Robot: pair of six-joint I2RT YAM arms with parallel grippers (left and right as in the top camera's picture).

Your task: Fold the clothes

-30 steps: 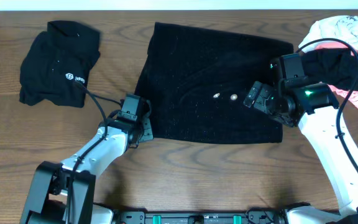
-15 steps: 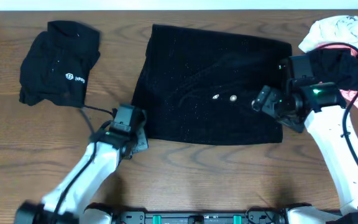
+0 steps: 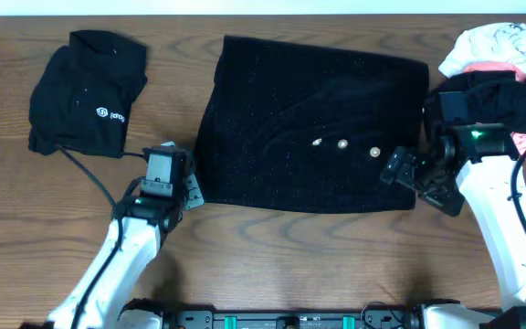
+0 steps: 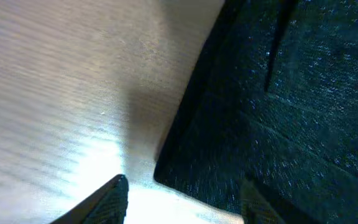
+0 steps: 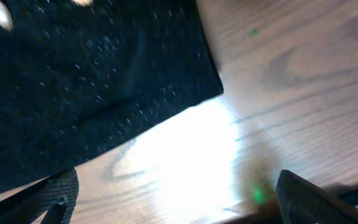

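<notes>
1. My left gripper (image 4: 184,190) sits nearest my base, on the left side of the brown wooden table (image 3: 290,247). Its fingers stand apart with nothing pinched between them. The near left corner of the black speckled fabric garment (image 3: 309,100) lies on the wood below the gap, and the left wrist view shows it loose there.
2. My right gripper (image 5: 178,180) hovers at the near right corner of that same garment. Its jaws are spread wide and hold nothing. In the right wrist view, the garment's edge runs across the upper left, with bare wood lit brightly between my fingers.
3. The speckled garment lies spread flat in the middle of the table, roughly rectangular. It stretches from my two grippers towards the far edge.
4. Three small pale round buttons (image 3: 342,143) sit in a row on its right half, near my right gripper.
5. Further off on the left, well apart from the spread garment, lies a folded black garment (image 3: 80,100) with a small white logo (image 3: 110,114).
6. At the far right corner sits a loose heap of pink and white fabric (image 3: 496,46) with a crumpled black piece (image 3: 505,91) beside it, behind my right arm.
</notes>
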